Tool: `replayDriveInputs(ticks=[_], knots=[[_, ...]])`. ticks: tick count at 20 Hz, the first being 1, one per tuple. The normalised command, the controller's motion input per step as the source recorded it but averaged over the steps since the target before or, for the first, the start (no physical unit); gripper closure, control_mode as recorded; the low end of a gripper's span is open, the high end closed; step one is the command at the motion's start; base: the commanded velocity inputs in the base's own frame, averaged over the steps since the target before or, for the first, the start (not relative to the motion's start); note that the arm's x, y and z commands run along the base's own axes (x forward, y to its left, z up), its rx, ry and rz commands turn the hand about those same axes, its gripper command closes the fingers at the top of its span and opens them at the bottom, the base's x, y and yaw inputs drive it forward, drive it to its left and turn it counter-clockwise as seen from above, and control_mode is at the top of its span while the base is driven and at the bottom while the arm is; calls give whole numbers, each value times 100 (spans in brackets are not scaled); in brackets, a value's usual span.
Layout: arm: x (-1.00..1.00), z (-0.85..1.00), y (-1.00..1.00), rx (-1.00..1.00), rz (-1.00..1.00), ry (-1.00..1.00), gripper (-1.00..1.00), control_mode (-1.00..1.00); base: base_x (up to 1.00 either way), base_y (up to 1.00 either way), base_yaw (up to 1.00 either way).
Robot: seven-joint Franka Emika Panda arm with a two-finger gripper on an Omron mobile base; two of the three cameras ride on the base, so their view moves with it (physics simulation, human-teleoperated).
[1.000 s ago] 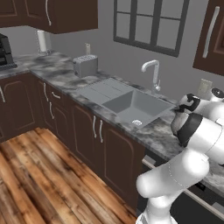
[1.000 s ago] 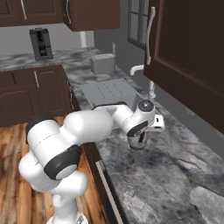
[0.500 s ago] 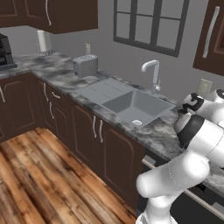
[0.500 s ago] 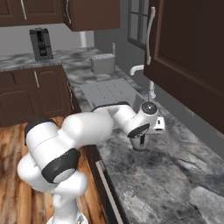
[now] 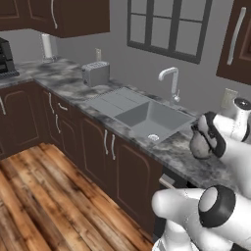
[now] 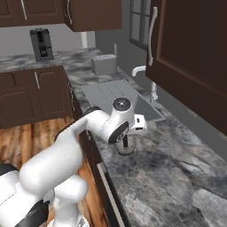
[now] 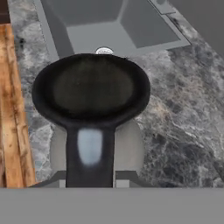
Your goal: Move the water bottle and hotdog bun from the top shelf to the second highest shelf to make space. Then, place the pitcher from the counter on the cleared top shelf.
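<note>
Low over counter [image 6: 173, 177], gripper [image 6: 127, 142] above pitcher [image 7: 92, 109]

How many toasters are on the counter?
1. The boxy silver toaster stands on the counter against the back wall, left of the sink. It shows in the right base view too. Another could be hidden outside the pictures.
</note>
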Motion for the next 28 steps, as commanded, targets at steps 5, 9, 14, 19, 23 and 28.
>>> replayDriveInputs(ticks=[5,9,14,19,23,28], knots=[[-39,90,100,-15,-3,-1,100,-100,0,0,0],[-48,75,98,-7,-11,-6,100,-100,0,0,0],[-59,61,78,0,-14,-8,100,-100,0,0,0],[-70,56,48,11,-10,-5,100,-100,0,0,0],[-76,54,38,22,-5,-5,100,-100,0,0,0],[-79,53,26,30,0,-3,100,-100,0,0,0]])
